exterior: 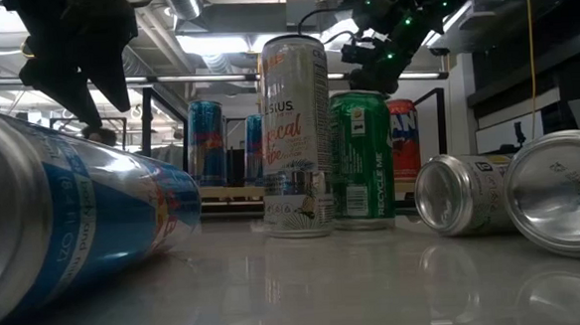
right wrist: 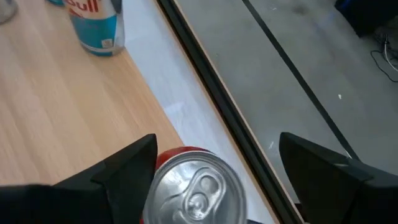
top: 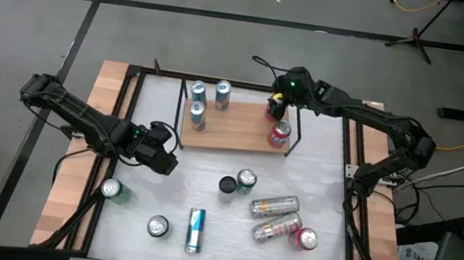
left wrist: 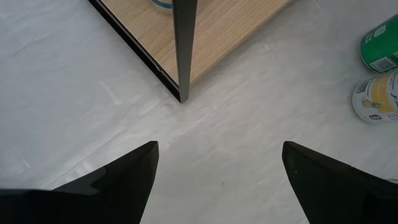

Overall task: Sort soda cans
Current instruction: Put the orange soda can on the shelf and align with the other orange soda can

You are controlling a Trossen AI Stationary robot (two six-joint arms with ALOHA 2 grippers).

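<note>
A wooden board (top: 232, 128) lies at the table's far middle. Three blue-and-silver cans (top: 198, 115) stand on its left part and a red can (top: 280, 135) on its right part. My right gripper (top: 275, 109) is open, pointing down over a second red can (right wrist: 193, 186) that stands upright on the board's far right corner, between the fingers and close to one of them. My left gripper (top: 161, 155) is open and empty above the bare table, near the board's near left corner (left wrist: 180, 93). My right gripper stands astride the red can's silver top (right wrist: 196, 183) from above. One finger (right wrist: 127, 174) is right beside the can's side and the other finger is well clear of it. I cannot tell whether the near finger touches the can.
On the table's near half stand a green can (top: 111, 189), a silver can (top: 157, 225), a white can with a black top (top: 227, 184), another green can (top: 246, 179) and a red can (top: 304, 238). A blue can (top: 194, 230) and two silver cans (top: 274, 218) lie on their sides.
</note>
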